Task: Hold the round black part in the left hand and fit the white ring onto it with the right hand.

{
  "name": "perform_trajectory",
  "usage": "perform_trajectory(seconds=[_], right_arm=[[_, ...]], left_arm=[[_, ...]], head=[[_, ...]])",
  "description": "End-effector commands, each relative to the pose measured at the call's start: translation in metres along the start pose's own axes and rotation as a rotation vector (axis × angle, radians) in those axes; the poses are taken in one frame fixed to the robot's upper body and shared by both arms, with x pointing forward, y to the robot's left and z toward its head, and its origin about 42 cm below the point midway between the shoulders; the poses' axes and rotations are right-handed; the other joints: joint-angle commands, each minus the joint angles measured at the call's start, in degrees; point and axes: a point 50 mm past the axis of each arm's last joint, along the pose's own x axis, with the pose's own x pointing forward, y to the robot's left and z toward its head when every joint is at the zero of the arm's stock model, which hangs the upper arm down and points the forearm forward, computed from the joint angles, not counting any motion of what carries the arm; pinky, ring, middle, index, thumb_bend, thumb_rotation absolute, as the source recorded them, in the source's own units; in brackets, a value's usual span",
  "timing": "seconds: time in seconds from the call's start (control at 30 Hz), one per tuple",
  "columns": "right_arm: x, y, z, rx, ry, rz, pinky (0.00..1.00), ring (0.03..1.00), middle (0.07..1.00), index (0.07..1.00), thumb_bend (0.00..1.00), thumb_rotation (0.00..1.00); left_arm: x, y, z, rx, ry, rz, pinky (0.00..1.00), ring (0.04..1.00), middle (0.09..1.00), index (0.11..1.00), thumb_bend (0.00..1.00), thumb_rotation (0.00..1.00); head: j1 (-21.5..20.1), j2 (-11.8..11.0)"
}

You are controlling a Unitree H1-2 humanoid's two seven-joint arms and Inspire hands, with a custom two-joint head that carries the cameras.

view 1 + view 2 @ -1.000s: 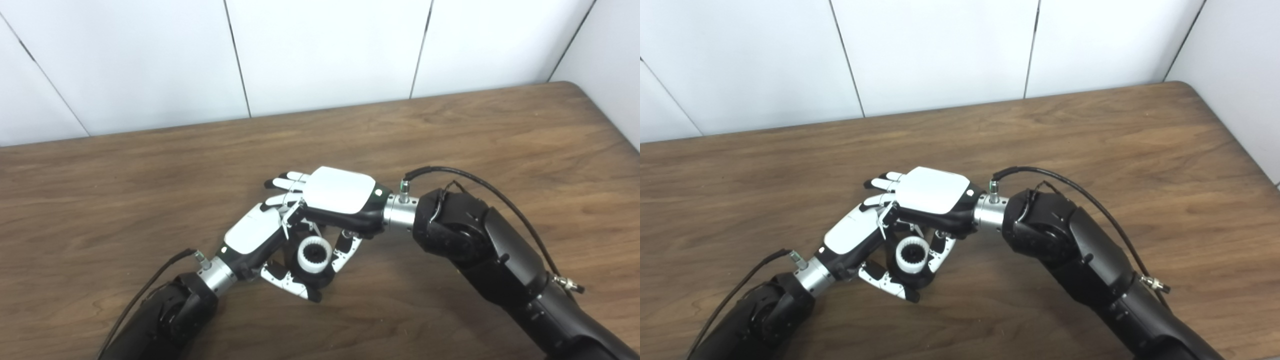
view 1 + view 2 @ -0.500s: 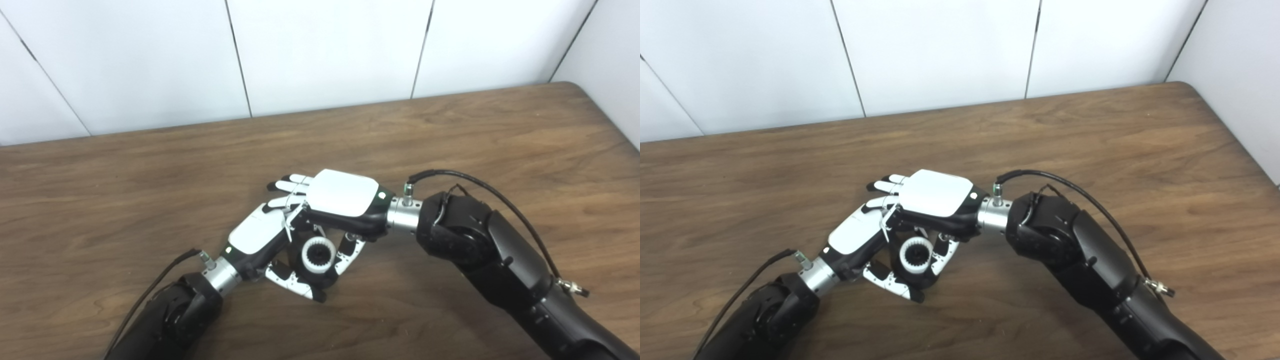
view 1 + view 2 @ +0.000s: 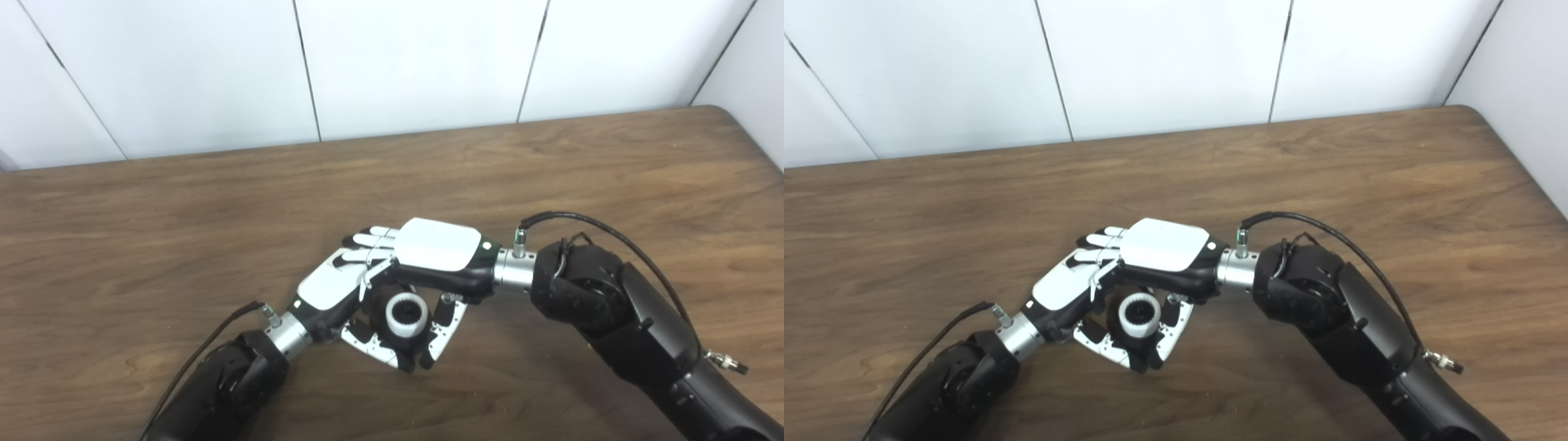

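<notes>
White ring [image 3: 406, 314] seated on round black part [image 3: 392, 335], between both thumbs. Left robot hand [image 3: 334, 291] grasps part; right robot thumb curls round it. Risk: skewed push cocks ring, jams teeth.

A: Location? Home, shop?
B: Lab or test cell. Bare wood-grain table [image 3: 184, 202], rounded far right corner, pushed against plain white wall panels [image 3: 416, 61] with dark seams.
A: Anything else?
B: Two black robot arms [image 3: 1335, 306] with exposed cables [image 3: 1323, 229]. No household stuff.
</notes>
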Motion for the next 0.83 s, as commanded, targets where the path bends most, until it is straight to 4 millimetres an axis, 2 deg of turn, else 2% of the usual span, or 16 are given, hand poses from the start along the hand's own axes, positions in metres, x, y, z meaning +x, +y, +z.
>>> perform_trajectory(seconds=[0.0,0.1,0.3,0.57,0.8], right_arm=[[-0.004,-0.018,0.005,-0.037,-0.042,-0.053,1.0,1.0,0.966,0.825,1.0,0.3],[-0.004,-0.019,0.005,-0.024,-0.046,-0.062,1.0,1.0,0.981,0.895,1.0,0.29],[-0.007,-0.025,0.008,-0.015,-0.04,-0.09,1.0,1.0,0.999,0.944,1.0,0.32],[-0.025,-0.046,0.011,0.01,0.01,-0.213,1.0,1.0,1.0,0.933,1.0,0.3],[-0.046,-0.052,0.006,0.085,0.101,-0.34,1.0,1.0,1.0,0.89,1.0,0.27]], left_arm=[[0.003,-0.003,0.001,0.017,-0.019,-0.032,1.0,0.966,0.831,0.483,0.52,0.05],[0.003,-0.004,-0.001,0.023,-0.021,-0.029,1.0,0.945,0.802,0.483,0.52,0.05],[0.001,-0.005,-0.003,0.018,-0.019,-0.035,1.0,0.886,0.771,0.483,0.52,0.05],[-0.002,-0.002,-0.012,0.031,0.012,-0.049,1.0,0.932,0.751,0.483,0.52,0.05],[-0.007,0.003,-0.022,0.063,0.049,-0.071,1.0,0.923,0.754,0.483,0.52,0.05]], head=[[-0.3,0.0],[-0.4,0.0],[-0.7,-0.1],[-1.4,-0.4],[-2.3,-0.6]])
